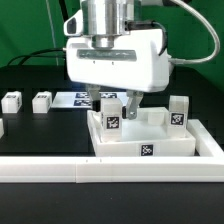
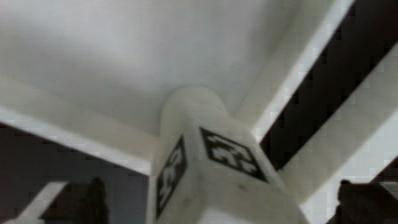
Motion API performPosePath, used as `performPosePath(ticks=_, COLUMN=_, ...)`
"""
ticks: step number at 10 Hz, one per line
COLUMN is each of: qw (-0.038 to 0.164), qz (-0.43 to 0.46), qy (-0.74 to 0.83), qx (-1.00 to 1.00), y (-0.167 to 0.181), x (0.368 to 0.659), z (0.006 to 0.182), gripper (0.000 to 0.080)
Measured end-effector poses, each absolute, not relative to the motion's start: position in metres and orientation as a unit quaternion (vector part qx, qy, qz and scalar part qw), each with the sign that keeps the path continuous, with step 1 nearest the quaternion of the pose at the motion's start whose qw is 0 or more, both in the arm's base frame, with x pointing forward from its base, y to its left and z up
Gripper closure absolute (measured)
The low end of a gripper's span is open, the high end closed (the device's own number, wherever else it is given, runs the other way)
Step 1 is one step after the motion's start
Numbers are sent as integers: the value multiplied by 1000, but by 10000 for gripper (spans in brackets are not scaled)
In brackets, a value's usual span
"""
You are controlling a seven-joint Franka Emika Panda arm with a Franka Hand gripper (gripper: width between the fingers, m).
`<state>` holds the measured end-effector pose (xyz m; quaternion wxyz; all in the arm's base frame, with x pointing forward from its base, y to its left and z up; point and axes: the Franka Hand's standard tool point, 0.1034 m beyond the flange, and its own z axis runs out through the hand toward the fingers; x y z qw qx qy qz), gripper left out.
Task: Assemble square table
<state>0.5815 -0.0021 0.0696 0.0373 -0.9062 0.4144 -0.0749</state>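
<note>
Pincer [image 1: 113, 104] straddles upright leg [image 1: 112, 122] (jaws spread) in table top [image 1: 178, 148].

The tabletop [image 1: 182, 148] and block legs [image 1: 112, 120] look like smooth matt white plastic; the bench [image 1: 40, 132] beneath is matt black.

Black table [image 1: 40, 135] bears square top [image 1: 120, 151], border rail [image 1: 60, 172], four legs [image 1: 12, 100] [image 1: 41, 101], marker board [image 1: 68, 99].

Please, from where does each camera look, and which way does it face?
Exterior view: off the arm, looking slightly down at the large white plastic square tray-like top; shows the tool.
Wrist view: on the wrist, looking down onto that top; the dark gripper fingertips show at the bottom corners.
Both show the small white tagged block leg standing under the tool.
</note>
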Motion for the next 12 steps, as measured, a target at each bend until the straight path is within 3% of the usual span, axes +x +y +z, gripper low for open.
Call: performPosePath(ticks=12, qw=-5, qz=-77, qy=16, qx=-997, y=-3, x=583, z=71, gripper=150)
